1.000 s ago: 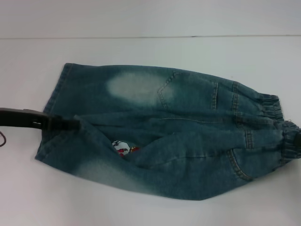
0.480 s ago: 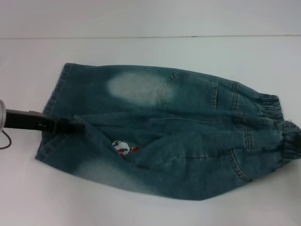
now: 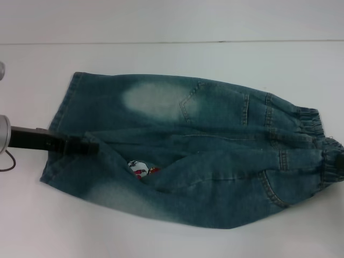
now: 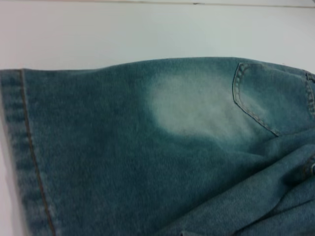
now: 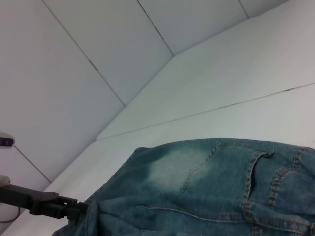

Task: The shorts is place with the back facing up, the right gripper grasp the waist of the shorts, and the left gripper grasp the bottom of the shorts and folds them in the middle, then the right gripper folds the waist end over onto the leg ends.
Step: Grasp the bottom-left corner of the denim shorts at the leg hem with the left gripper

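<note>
The blue-green denim shorts (image 3: 215, 123) lie back side up across the white table, leg hems toward my left and the elastic waist (image 3: 310, 122) toward my right. The near half is drawn up over the middle in a loose fold, and part of the cartoon print (image 3: 142, 167) shows beneath it. My left gripper (image 3: 88, 145), black behind a silver cuff (image 3: 3, 135), is shut on the near leg's hem fabric. The far leg hem (image 3: 65, 103) lies flat. At the picture's right edge, my right gripper (image 3: 339, 160) is shut on the bunched near waist.
The white table (image 3: 161, 54) runs back to a seam line (image 3: 172, 42) with white panels beyond. A thin dark cable (image 3: 6, 161) loops beside the left cuff. In the right wrist view the left gripper (image 5: 74, 209) shows at the shorts' (image 5: 221, 187) far end.
My left gripper has moved a little to the right and nearer, bringing its silver cuff into view. The right gripper has stayed in place.
</note>
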{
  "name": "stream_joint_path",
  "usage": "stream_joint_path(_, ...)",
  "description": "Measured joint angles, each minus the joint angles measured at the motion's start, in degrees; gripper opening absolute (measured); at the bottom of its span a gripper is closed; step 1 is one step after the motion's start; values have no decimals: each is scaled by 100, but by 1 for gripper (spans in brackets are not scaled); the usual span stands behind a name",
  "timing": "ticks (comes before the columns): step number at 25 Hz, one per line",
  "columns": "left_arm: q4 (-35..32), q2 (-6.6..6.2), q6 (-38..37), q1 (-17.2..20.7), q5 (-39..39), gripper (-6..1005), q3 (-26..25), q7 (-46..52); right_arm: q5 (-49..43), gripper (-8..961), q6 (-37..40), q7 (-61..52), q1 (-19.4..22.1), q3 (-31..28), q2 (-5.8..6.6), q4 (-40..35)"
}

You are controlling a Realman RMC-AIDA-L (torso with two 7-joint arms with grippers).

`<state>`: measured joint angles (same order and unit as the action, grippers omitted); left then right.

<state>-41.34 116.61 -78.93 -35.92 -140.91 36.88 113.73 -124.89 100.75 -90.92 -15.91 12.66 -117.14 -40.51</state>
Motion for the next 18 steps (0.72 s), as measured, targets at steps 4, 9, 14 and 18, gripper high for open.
stream_joint_path(4,-50,7,-1,-20,37,690,-10,-6,0,44,8,2,0,0,-1,-2)
stream_joint_path(9,-56,28,48,-109,36,688,-4,-33,0,44,9,4,0,-1,-1,-7)
stream_joint_path(14,-16,28,119,-126,-10,687,36,-32,0,44,15,5,8,0,0,-12)
stream_joint_path(18,-8,33,153,-90,-17,686,55,-26,0,44,15,5,9,0,-1,-19)
